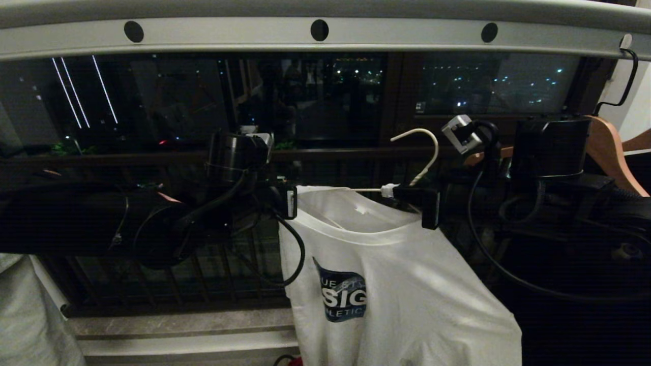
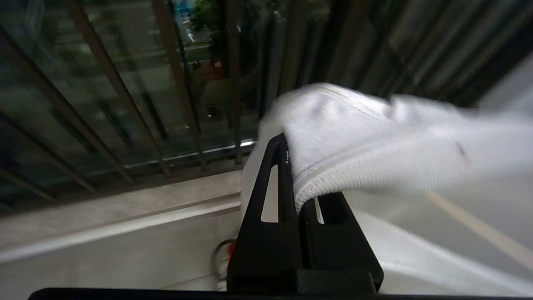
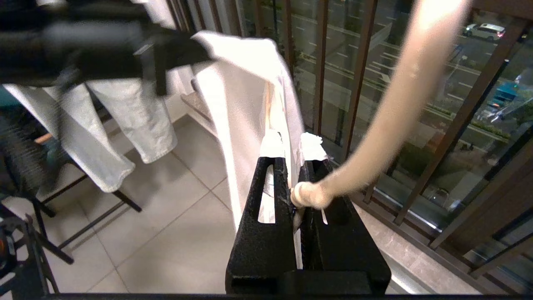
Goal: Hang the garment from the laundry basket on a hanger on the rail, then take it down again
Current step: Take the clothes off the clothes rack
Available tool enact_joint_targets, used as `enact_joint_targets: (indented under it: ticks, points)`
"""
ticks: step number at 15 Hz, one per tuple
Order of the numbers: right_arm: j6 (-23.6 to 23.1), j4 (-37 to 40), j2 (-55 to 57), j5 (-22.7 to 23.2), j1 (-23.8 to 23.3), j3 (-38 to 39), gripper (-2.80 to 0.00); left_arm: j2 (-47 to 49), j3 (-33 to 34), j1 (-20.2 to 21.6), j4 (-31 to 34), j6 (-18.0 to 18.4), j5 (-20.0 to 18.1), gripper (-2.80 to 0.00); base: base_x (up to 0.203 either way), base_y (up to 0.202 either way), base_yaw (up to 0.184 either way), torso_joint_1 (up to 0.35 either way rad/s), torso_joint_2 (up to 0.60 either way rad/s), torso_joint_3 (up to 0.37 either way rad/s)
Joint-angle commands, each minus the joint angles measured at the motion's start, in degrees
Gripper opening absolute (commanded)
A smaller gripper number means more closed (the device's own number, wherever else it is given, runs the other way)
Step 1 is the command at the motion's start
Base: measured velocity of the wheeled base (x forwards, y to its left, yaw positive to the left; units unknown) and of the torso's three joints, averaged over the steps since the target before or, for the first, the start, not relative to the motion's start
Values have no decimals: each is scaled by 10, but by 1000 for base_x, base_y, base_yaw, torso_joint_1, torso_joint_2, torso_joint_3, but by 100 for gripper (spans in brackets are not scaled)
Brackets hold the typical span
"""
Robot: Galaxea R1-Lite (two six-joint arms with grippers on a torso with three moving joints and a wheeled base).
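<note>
Left gripper (image 1: 291, 202) clamped on T-shirt (image 1: 407, 284) collar, right gripper (image 1: 430, 206) on wire hanger (image 1: 424, 160) neck; below rail (image 1: 325, 35), hook unseated, could slip.

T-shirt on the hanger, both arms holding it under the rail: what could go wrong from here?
1. The hanger's hook is off the rail, so the right tool, shut at its neck, carries it alone; a slip could drop everything.
2. The left tool pinches only the T-shirt's collar edge; that thin bite may pull free.
3. The wooden hanger hangs close beside the right arm and could get knocked.
</note>
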Motion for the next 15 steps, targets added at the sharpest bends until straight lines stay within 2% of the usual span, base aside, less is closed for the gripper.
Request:
enact_joint_targets:
  ticks: [1, 4, 6, 7, 12, 15]
  points:
    - [-1, -2, -1, 3, 2, 3, -280, 53, -21, 25, -22, -21, 1, -280, 0, 0, 0, 0, 0, 0]
    - [-1, -2, -1, 3, 5, 5, -280, 108, -40, 45, -95, -40, 5, -280, 0, 0, 0, 0, 0, 0]
    - [-1, -2, 0, 3, 5, 4, -280, 142, -56, 54, -130, -44, 20, -280, 0, 0, 0, 0, 0, 0]
    - [-1, -2, -1, 3, 5, 4, -280, 150, -61, 56, -135, -45, 31, -280, 0, 0, 0, 0, 0, 0]
    - [-1, -3, -1, 3, 5, 4, -280, 138, -29, 32, -130, -34, 30, -280, 0, 0, 0, 0, 0, 0]
    - [1, -4, 2, 3, 5, 1, -280, 109, 7, 5, -131, -3, 28, -280, 0, 0, 0, 0, 0, 0]
